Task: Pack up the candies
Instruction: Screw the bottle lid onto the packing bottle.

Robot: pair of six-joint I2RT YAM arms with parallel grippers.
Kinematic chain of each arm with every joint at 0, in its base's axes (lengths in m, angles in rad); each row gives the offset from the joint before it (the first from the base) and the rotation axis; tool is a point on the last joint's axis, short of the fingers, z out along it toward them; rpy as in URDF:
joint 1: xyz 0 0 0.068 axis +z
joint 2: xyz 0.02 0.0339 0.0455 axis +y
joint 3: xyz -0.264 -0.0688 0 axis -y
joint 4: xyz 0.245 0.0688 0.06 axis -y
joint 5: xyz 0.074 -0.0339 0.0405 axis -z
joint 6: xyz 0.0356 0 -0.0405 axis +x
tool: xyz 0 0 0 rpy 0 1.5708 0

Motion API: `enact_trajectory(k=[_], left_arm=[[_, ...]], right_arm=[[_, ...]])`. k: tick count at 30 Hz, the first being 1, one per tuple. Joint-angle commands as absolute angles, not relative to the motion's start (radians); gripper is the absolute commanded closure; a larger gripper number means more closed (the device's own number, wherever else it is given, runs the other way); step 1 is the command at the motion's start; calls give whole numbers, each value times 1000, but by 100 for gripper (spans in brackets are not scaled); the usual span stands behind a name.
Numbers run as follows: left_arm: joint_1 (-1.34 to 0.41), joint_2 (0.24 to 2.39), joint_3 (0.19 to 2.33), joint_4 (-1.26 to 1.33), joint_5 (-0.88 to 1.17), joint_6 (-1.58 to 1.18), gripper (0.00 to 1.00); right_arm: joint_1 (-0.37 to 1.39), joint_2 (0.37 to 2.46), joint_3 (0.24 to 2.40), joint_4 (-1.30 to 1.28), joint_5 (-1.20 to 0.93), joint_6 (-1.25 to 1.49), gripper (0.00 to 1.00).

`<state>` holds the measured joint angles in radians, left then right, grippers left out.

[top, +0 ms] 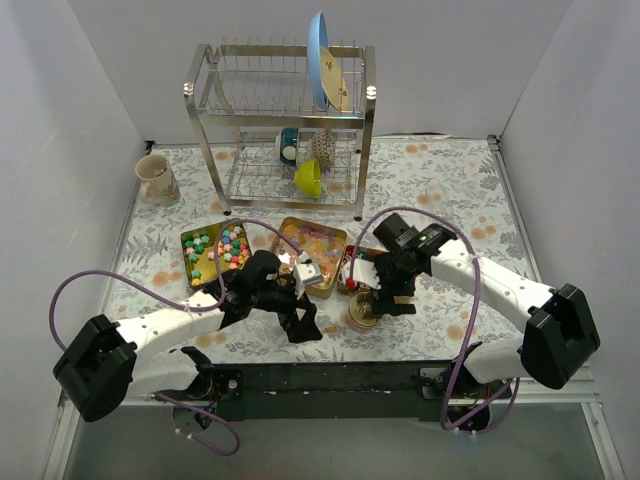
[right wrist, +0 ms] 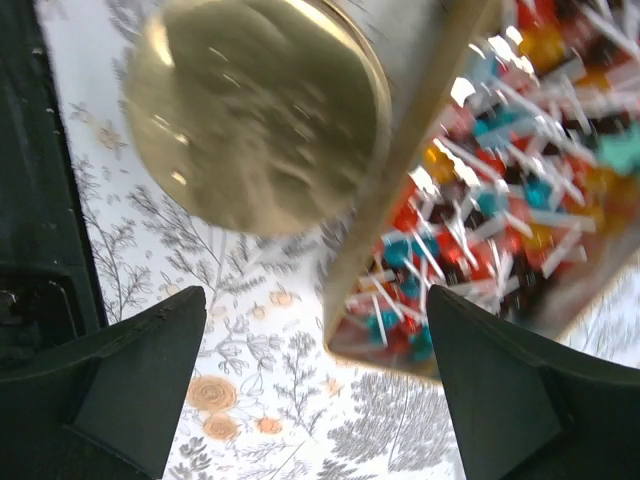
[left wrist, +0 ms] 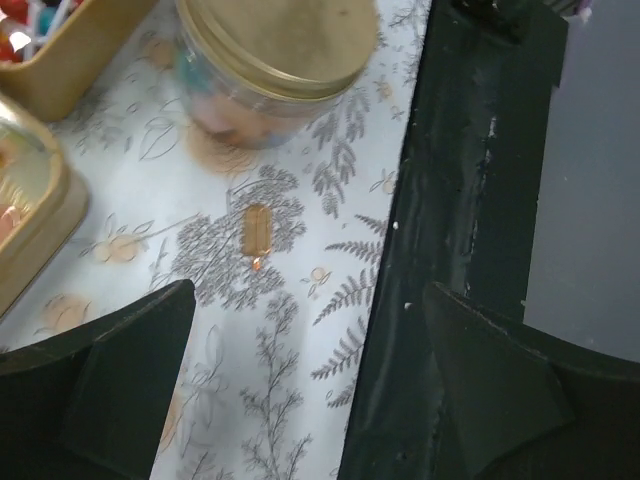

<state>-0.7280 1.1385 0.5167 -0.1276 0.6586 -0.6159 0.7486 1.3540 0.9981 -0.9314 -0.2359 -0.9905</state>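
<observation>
At the near edge, the left gripper is spread wide with nothing between its fingers. It hangs over the flowered tablecloth and the black edge strip. Just beyond it one orange candy lies alone on the cloth. A little further stands a clear jar with a gold lid on it. The right gripper is spread and empty too. It hangs above the cloth between this jar and a gold tin full of multicoloured lollipops with white sticks. Behind these, a second tin holds orange-yellow rounds, and to its left a third tin holds multicoloured pieces. At the far side stands a dish rack carrying a yellow-green bowl and a blue plate. A mug stands to the left of the rack.
</observation>
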Motion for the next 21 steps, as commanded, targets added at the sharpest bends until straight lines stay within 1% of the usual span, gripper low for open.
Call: enact_trajectory(k=[1,3,4,6,7,9,10,11,12,13,14,15,16,17,18,19,21], left_arm=[[-871,1135,460,231,478,-678,2],[-931,1158,399,337,414,-692,2],[-946,1166,382,445,391,-701,2],[-978,1208,315,570,350,-721,2],[-991,1233,293,694,336,-715,3],[-1015,1287,276,791,315,-693,5],[-1019,1364,276,864,308,-696,6],[-1019,1399,276,902,304,-701,6],[-1019,1438,275,949,290,-693,6],[-1019,1500,275,1033,290,-684,6],[-1019,1535,279,1067,296,-669,6],[-1019,1566,285,1097,299,-649,6],[-1019,1594,293,1138,299,-646,7],[-1019,1650,308,1153,296,-649,6],[-1020,1670,314,1169,293,-652,7],[-1020,1693,319,1210,301,-653,7],[-1022,1750,319,1255,317,-647,7]], right_arm=[[565,1281,1092,-994,-293,-942,2],[525,1270,1123,-977,-319,-896,2],[496,1269,1130,-963,-328,-875,4],[474,1275,1149,-934,-344,-797,8],[457,1281,1152,-928,-350,-770,15],[439,1302,1158,-920,-395,-698,23],[411,1310,1167,-917,-416,-671,35],[394,1313,1166,-908,-438,-641,40],[376,1313,1167,-875,-487,-620,44],[344,1312,1166,-861,-508,-582,51],[335,1309,1166,-845,-518,-568,54],[328,1315,1170,-841,-526,-563,71],[318,1324,1180,-844,-528,-560,76],[314,1331,1181,-845,-531,-558,78],[310,1345,1180,-844,-529,-560,83],[305,1351,1181,-844,-526,-560,85],[301,1367,1181,-844,-526,-572,85]])
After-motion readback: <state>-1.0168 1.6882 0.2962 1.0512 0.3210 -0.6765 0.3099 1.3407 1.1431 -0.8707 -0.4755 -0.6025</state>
